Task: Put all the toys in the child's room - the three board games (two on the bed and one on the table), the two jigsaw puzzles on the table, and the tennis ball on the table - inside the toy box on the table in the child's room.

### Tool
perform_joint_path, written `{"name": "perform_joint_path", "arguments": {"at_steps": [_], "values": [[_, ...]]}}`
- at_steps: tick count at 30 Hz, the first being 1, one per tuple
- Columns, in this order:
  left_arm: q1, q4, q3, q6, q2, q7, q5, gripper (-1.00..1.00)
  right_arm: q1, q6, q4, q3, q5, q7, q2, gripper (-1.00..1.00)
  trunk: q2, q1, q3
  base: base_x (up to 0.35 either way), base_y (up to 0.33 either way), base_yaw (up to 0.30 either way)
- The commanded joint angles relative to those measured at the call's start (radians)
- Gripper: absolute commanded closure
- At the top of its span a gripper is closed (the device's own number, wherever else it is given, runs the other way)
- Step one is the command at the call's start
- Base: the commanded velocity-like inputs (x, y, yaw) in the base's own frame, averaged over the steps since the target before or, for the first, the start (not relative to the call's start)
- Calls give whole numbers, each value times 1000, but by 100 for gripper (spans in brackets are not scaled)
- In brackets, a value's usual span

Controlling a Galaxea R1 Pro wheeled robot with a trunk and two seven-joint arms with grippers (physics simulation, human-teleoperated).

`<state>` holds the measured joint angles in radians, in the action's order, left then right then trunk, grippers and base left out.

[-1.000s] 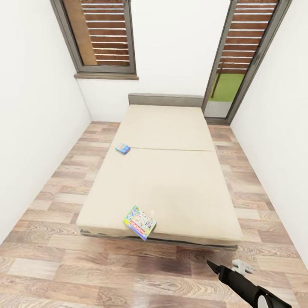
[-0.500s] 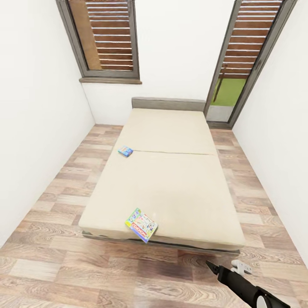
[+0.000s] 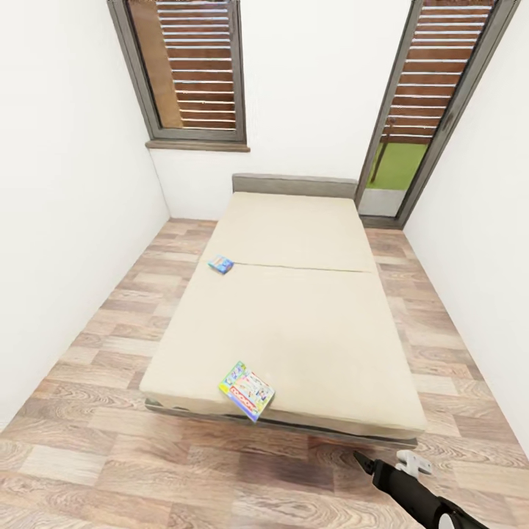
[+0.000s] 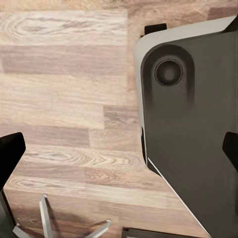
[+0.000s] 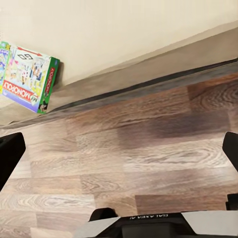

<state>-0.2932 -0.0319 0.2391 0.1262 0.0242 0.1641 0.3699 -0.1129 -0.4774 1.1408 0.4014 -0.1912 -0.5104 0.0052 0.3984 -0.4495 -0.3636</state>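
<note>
The right gripper is hanging low over the wood floor with its fingers spread and nothing between them, while the pale green board game is lying ahead of it and off to its left, overhanging the near edge of the bed; the small blue board game is sitting much farther beyond, near the bed's left edge. The left gripper is likewise looking spread and empty, pointing down at the floor. The near box is probably light, stiff cardboard with slick faces, so pinching across its thin overhanging edge seems the surest hold.

Matt beige cloth covers the bed; the floor is grained wood planking, faintly glossy.
</note>
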Motion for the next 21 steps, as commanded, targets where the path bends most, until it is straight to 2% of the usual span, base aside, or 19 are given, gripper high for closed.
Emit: {"name": "perform_joint_path", "arguments": {"at_steps": [1,11,21], "values": [[-1,-3,8,6,0,5,11,-100,-1,-7,-1,2,-7,-2,1,-100,2,-1,0,0,0,71],[-1,-3,8,6,0,5,11,-100,-1,0,-11,1,-8,5,2,-100,2,-1,17,0,0,81],[-1,-3,8,6,0,5,11,-100,-1,0,-15,-1,-6,49,4,-100,2,-1,33,0,0,88]]}}
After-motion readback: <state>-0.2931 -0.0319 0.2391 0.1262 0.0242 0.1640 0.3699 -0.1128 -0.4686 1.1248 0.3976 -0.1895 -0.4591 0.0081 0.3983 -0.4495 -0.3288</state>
